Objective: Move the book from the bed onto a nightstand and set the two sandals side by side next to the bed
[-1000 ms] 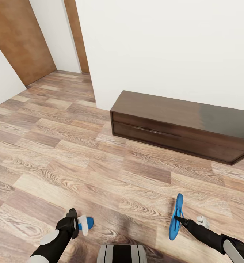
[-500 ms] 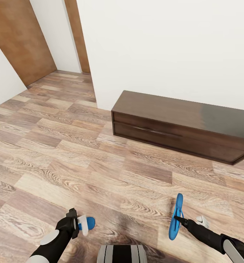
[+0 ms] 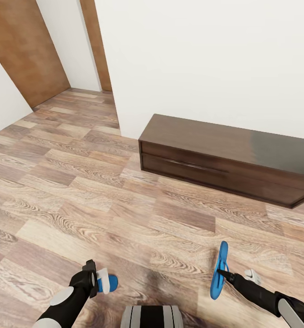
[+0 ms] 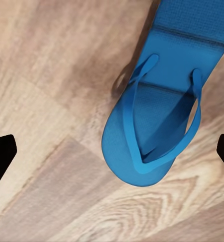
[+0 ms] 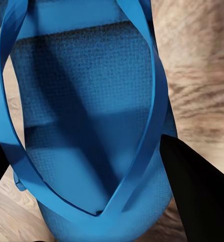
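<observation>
One bright blue sandal [image 4: 152,111] lies flat on the wood floor, straps up. My left gripper [image 4: 112,156] hovers over it, open, its black fingertips [image 4: 1,161] wide apart on either side. In the head view this left gripper [image 3: 98,280] is low at the left, with the sandal [image 3: 111,283] just past it. The second sandal [image 3: 220,269] hangs on edge above the floor, with my right gripper [image 3: 220,273] shut on it. In the right wrist view that sandal [image 5: 86,116] sits between the fingers of the right gripper [image 5: 91,186]. The book, bed and nightstand are out of view.
A long low dark brown cabinet [image 3: 225,159] stands against the white wall ahead on the right. A brown door [image 3: 24,45] and a passage lie at the far left. Wood-plank floor [image 3: 79,191] stretches between me and them.
The blue sandal at the left gripper now shows slightly lower and closer to me. The view has shifted a little. The right arm and its sandal have held still.
</observation>
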You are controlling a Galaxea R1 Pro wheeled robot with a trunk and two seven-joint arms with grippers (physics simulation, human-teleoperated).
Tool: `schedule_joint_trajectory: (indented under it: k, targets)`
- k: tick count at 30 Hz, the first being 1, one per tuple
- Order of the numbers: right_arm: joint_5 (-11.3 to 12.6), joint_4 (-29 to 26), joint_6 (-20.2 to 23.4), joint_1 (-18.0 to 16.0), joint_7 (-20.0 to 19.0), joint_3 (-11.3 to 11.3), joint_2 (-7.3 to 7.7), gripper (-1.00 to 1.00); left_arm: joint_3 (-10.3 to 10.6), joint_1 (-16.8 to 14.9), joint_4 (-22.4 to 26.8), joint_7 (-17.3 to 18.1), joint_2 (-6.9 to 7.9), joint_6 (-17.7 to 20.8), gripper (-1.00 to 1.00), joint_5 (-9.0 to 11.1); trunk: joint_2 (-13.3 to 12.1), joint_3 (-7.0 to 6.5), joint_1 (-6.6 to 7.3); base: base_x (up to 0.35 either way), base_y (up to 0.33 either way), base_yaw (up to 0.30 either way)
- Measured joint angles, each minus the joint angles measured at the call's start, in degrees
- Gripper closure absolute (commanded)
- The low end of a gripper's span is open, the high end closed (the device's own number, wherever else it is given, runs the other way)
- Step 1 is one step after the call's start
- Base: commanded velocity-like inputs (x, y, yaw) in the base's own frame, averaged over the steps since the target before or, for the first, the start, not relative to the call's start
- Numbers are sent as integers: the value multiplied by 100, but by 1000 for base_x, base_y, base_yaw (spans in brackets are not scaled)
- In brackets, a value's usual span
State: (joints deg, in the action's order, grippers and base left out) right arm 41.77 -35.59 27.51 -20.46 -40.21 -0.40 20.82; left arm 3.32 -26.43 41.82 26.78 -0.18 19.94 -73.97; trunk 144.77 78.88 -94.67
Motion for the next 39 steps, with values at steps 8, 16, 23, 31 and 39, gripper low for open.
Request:
schedule_joint_trajectory:
  k: [8,16,23,31,39]
  targets:
    - [0,-1,2,0,0,0,-4,100,1,4,-1,-9,0,-1,-100,0,0,0,1,81,-63,0]
    - [0,-9,5,0,0,0,0,100,0,1,-7,-2,0,6,-100,0,0,0,0,7,-5,0]
    - [-8,-11,0,1,1,2,-4,100,0,0,-5,0,0,9,-100,0,6,110,-13,0,0,0]
    - [-7,-17,4,0,0,1,0,100,0,0,0,-2,-1,9,-100,0,17,288,-34,0,0,0]
    - [-7,-17,5,0,0,1,0,100,0,-1,0,-3,0,9,-100,0,28,465,-54,0,0,0]
